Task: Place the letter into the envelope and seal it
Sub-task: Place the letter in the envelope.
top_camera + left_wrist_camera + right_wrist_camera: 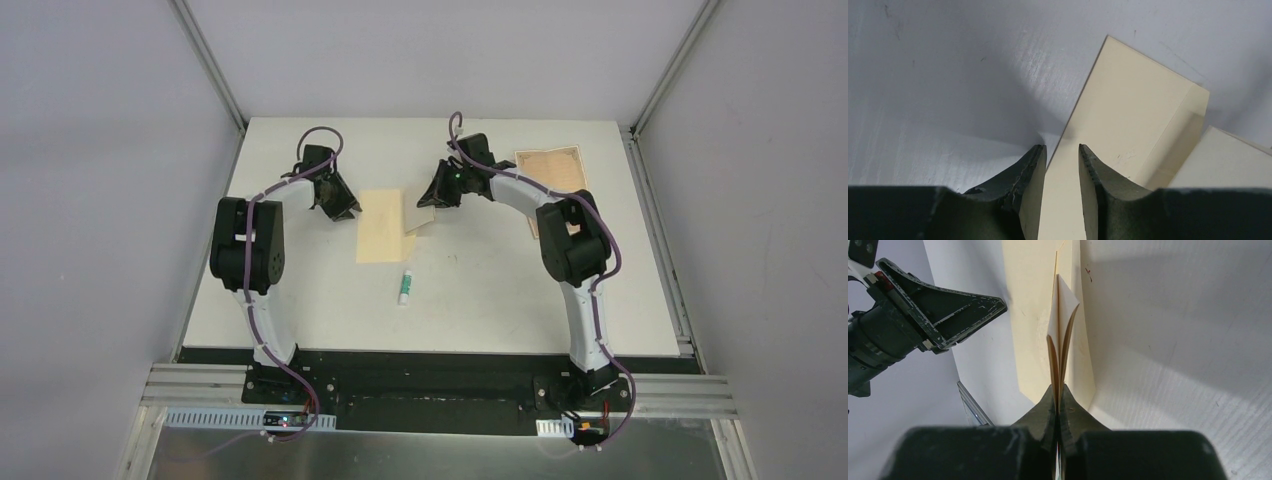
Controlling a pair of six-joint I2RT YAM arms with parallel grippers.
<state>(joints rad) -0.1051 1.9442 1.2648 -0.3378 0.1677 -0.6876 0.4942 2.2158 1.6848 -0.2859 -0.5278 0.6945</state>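
Observation:
The yellow-tan envelope [378,228] lies flat at the table's middle; it also shows in the left wrist view [1133,110] and the right wrist view [1030,315]. My left gripper [345,208] is open at the envelope's left edge, and the envelope shows between its fingertips [1062,150]. My right gripper [432,200] is shut on the paler folded letter [420,216], held on edge over the envelope's right side [1063,310]. The jaws [1058,390] pinch the letter's far end. The letter's corner shows in the left wrist view [1233,160].
A small white-green tube [405,286] lies in front of the envelope. A tan sheet with an ornate border [548,165] lies at the back right, partly under the right arm. The left gripper's finger [948,315] shows in the right wrist view.

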